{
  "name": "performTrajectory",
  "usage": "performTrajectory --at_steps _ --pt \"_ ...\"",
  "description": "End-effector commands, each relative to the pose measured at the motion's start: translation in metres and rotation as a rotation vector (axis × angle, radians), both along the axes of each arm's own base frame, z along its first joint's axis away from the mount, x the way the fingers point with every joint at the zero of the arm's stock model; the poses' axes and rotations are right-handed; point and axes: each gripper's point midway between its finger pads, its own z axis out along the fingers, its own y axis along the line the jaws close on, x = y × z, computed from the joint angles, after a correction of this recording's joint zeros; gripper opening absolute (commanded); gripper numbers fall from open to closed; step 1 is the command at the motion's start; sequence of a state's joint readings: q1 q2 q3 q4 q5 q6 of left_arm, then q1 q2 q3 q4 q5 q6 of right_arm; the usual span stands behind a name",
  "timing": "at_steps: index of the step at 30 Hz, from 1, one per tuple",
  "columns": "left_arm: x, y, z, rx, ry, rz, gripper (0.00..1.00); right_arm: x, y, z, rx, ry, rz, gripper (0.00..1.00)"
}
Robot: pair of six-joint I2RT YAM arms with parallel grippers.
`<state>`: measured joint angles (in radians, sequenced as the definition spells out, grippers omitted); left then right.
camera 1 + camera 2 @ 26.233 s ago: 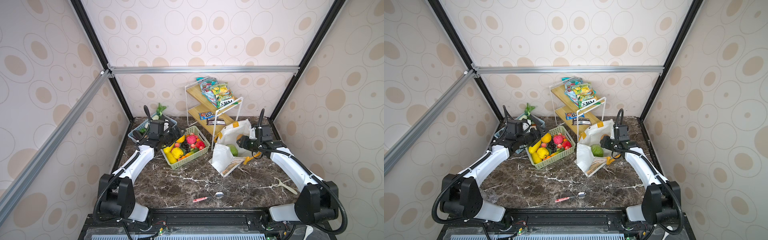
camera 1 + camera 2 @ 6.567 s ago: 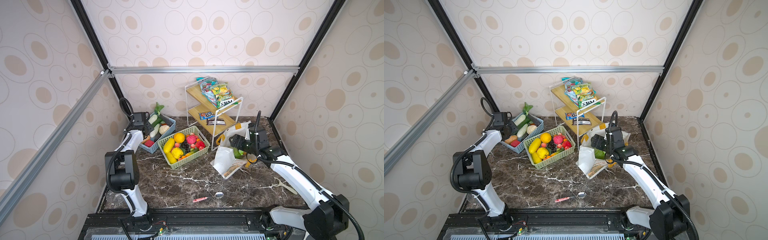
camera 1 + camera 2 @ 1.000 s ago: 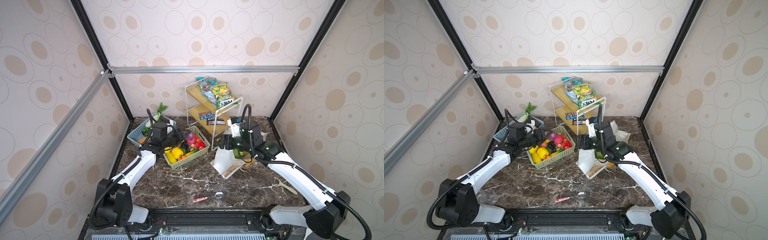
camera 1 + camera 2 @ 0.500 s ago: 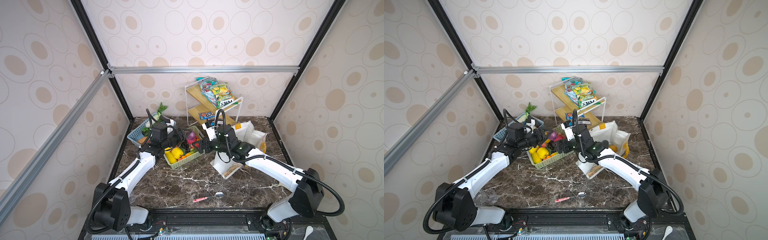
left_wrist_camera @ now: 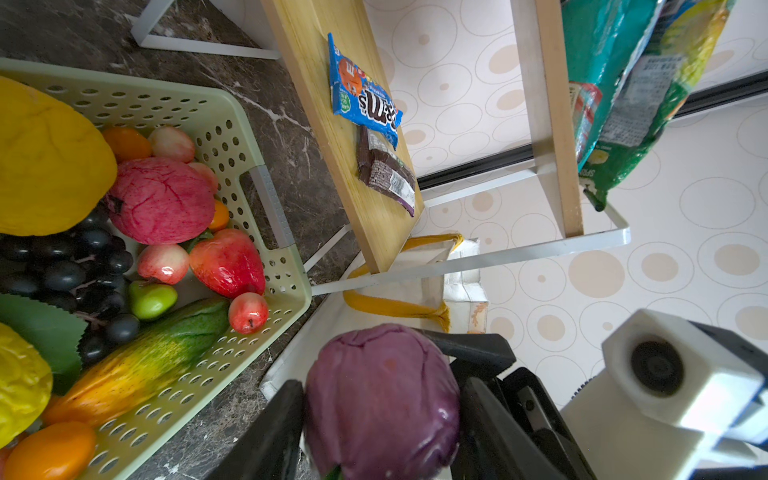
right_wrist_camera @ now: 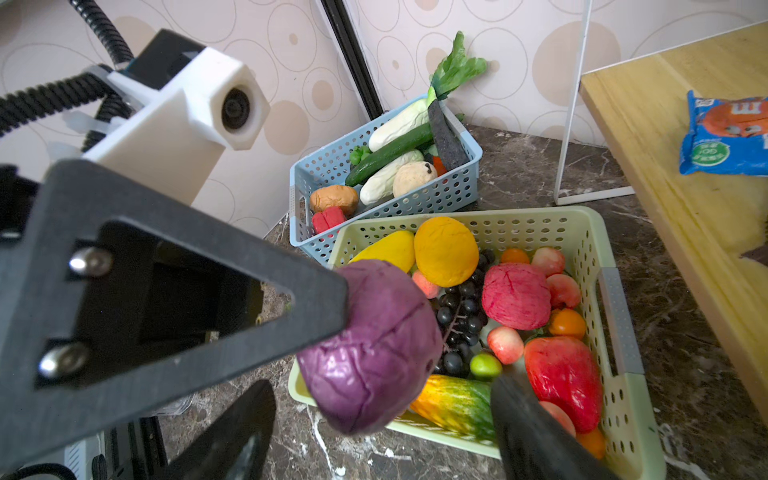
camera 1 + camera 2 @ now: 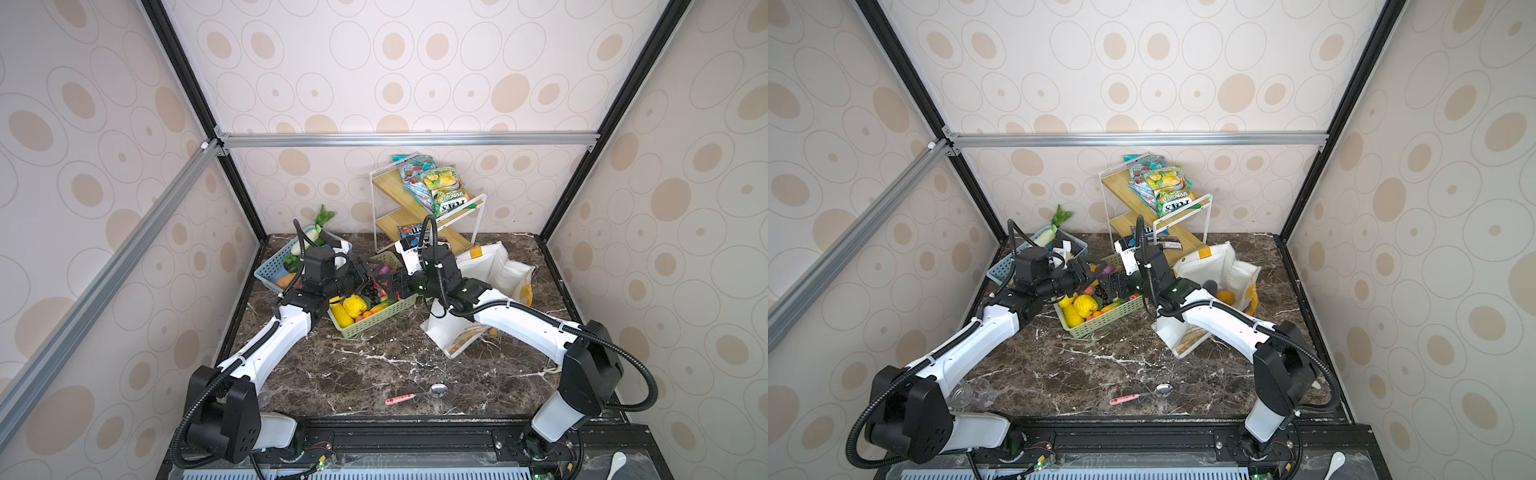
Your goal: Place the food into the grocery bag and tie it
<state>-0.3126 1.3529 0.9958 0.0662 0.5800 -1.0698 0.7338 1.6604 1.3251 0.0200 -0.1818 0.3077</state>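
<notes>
blue candy packet (image 5: 362, 92), reads m&m's

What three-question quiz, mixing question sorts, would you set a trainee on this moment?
1. True or false: the left gripper is shut on the purple cabbage.
2. Multiple choice: the right gripper is A) shut on a banana, B) open, close to the purple cabbage, C) resting on the tabletop.
3. Fill in: the dark grape bunch lies in the ____.
Key: 1 true; 2 B; 3 light-green basket.
</notes>
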Motion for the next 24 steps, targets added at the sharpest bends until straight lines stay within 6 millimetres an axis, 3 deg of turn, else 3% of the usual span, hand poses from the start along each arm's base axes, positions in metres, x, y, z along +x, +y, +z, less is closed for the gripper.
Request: performTrajectory --at_steps 1,9,13,17,19,21,24 --pt "-0.005 -0.006 0.008 -0.008 -0.025 -0.031 0.60 0.009 0.005 0.015 0.032 -0.049 -0.009 0.81" --pt "-0.004 -0.010 0.006 -0.007 -0.019 -0.040 0.61 0.012 0.015 0.013 0.041 -0.041 0.015 0.69" --pt "-0.004 -0.011 0.004 -0.009 -0.016 -0.042 0.61 0.009 0.020 0.012 0.042 -0.024 0.051 0.53" --pt "0.000 -0.007 -0.003 0.015 -0.010 -0.019 0.61 0.010 0.015 0.004 0.016 0.001 0.023 0.52" --pt "0.009 0.006 -0.020 0.107 0.002 0.032 0.62 0.016 0.000 -0.008 -0.021 0.054 -0.058 0.52" --pt "0.026 0.030 -0.047 0.313 0.023 0.107 0.63 0.020 -0.024 -0.022 -0.032 0.199 -0.151 0.53" --pt "0.029 0.048 -0.084 0.547 0.074 0.079 0.63 -0.004 -0.047 -0.046 -0.049 0.413 -0.151 0.53"
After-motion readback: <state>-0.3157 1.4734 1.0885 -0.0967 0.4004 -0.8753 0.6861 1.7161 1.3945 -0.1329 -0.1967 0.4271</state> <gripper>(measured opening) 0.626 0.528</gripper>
